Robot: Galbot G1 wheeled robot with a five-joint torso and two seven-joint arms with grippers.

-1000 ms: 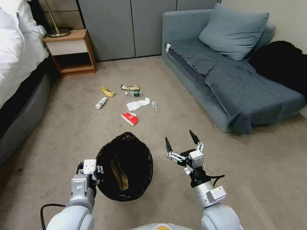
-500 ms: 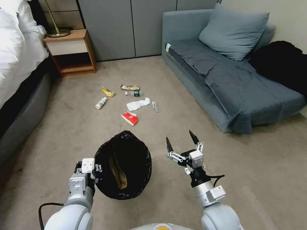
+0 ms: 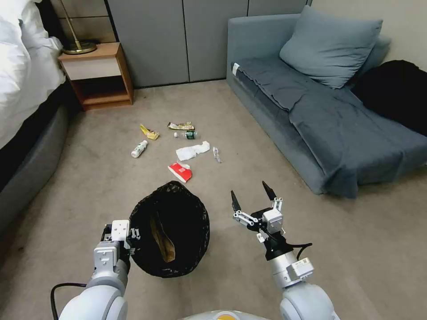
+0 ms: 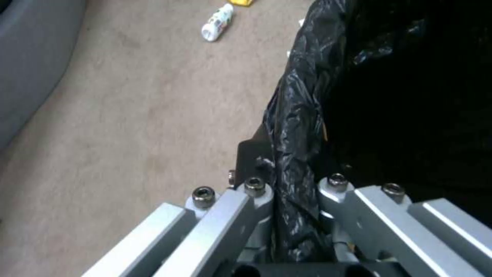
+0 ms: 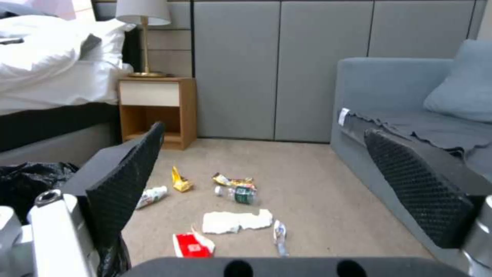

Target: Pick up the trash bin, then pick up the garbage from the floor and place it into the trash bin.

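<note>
the trash bin (image 3: pixel 171 231), lined with a black bag, sits low and left of centre before the robot, raised off the carpet (image 3: pixel 89 178). the left gripper (image 3: pixel 133 234) is clamped on the bin's rim at its left side; in the left wrist view the bag's folded edge (image 4: pixel 295 154) runs between the two closed-in fingers (image 4: pixel 251 154). a tan-brown piece of waste (image 3: pixel 162 240) lies inside the bin.

the right gripper (image 3: pixel 251 198) hangs to the right of the bin, apart from it, its black-tipped fingers (image 5: pixel 128 173) spread wide with nothing between them.

the garbage lies scattered on the carpet ahead of the bin. nearest is the red-and-white carton (image 3: pixel 180 171), just beyond the bin's far rim. past it lies the crumpled white tissue (image 3: pixel 192 150), with a small clear wrapper (image 3: pixel 216 154) beside it on the right. farther on are a green-labelled bottle (image 3: pixel 187 134) on its side and a brown snack wrapper (image 3: pixel 180 126) just behind it. to the left are a yellow wrapper (image 3: pixel 149 132) and a white bottle (image 3: pixel 139 149), both lying flat.

surroundings: a bed (image 3: pixel 26 89) with white bedding runs along the left; a wooden nightstand (image 3: pixel 98 73) with a lamp base (image 3: pixel 80 46) stands at the far left corner. a blue-grey sofa (image 3: pixel 320 106) with a cushion (image 3: pixel 331 46) takes up the right side. the litter sits in open carpet between bed and sofa, with nothing lying between the right gripper and the carton.
</note>
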